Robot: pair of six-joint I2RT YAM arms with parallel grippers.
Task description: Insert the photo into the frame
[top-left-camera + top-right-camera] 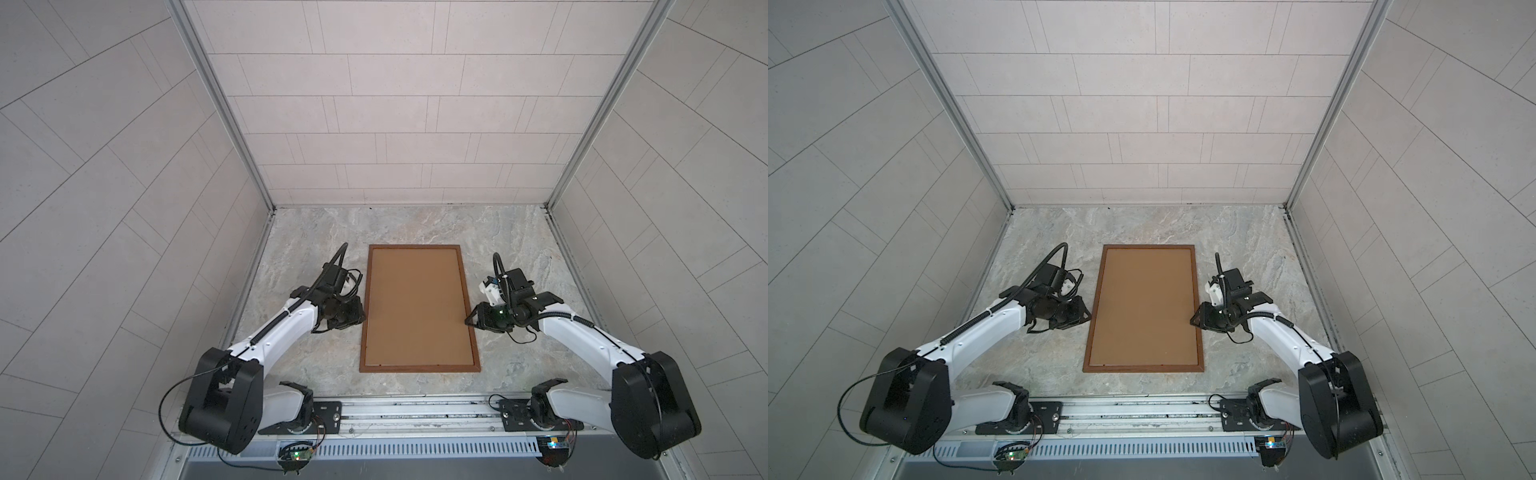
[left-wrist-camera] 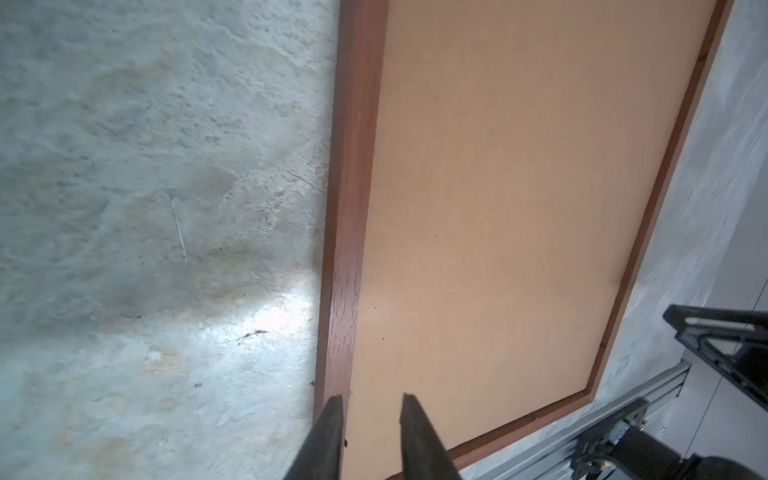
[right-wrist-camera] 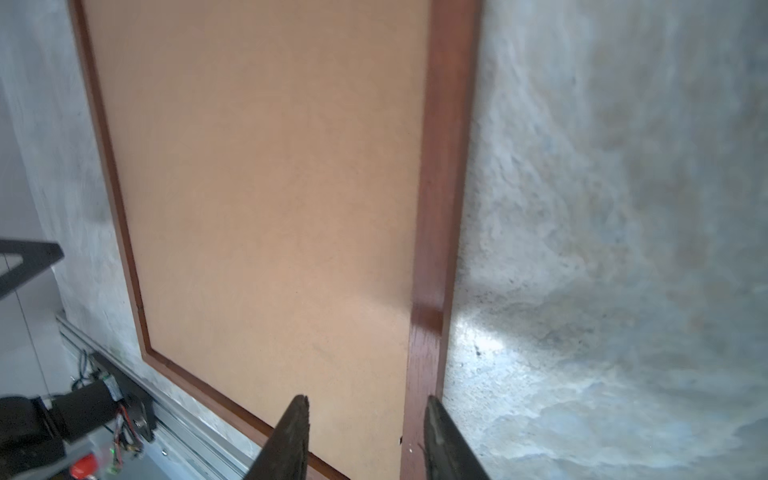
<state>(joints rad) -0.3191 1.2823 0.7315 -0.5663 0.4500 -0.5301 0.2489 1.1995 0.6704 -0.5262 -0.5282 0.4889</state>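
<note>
Plain brown backing board (image 1: 419, 309), flat at centre of marbled grey tabletop (image 1: 415, 224); pale tiled walls (image 1: 374, 104) left, right and far.

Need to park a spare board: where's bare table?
Free: the marble strip between the frame and the back wall, and the narrower strip between the frame and the rail. Crowded: both long sides, at the left pincer and right pincer.

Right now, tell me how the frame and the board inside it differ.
The frame is dark reddish-brown with wood grain; the board is plain light tan. The frame is a narrow rim; the board fills its middle. Both are rectangular and lie flat on the table.
</note>
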